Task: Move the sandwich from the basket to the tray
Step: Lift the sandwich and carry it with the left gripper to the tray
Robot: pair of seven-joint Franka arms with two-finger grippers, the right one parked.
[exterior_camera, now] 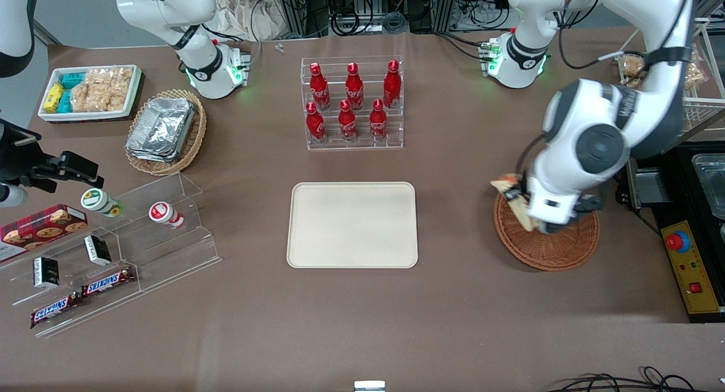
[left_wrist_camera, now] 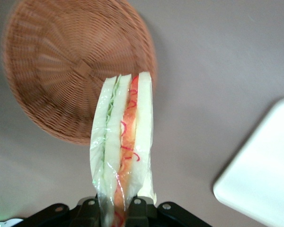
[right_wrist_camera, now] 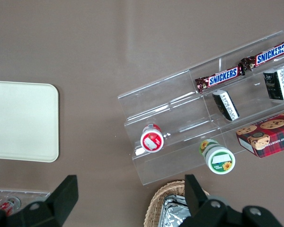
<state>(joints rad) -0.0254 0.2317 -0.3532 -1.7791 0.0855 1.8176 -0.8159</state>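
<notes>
Left pincer [left_wrist_camera: 114, 208] is clamped on the sandwich [left_wrist_camera: 123, 146]; in the wrist view the two fingers pinch the wrapped wedge at one end and the rest of it sticks straight out from them. Filling stripe (green, orange-red) runs along that same line, so the long axis points away from the pincer.

Sandwich is off the basket [left_wrist_camera: 61, 66]: the wicker bowl sits empty below it, with the wedge's outer tip hanging over the basket rim. In the front view the wedge [exterior_camera: 512, 196] pokes out from under the wrist, over the edge of the basket [exterior_camera: 546, 247] that faces the tray.

Key relation for my next move: tray [exterior_camera: 352, 225] lies well apart from the basket, sideways toward the parked arm's end of the tabletop [exterior_camera: 453, 312], at about the same nearness to the front camera. A corner of the tray [left_wrist_camera: 260, 179] already shows in the wrist view. My judgement: a mostly level sideways carry, then lower. The lift looks done; transport and release remain.
</notes>
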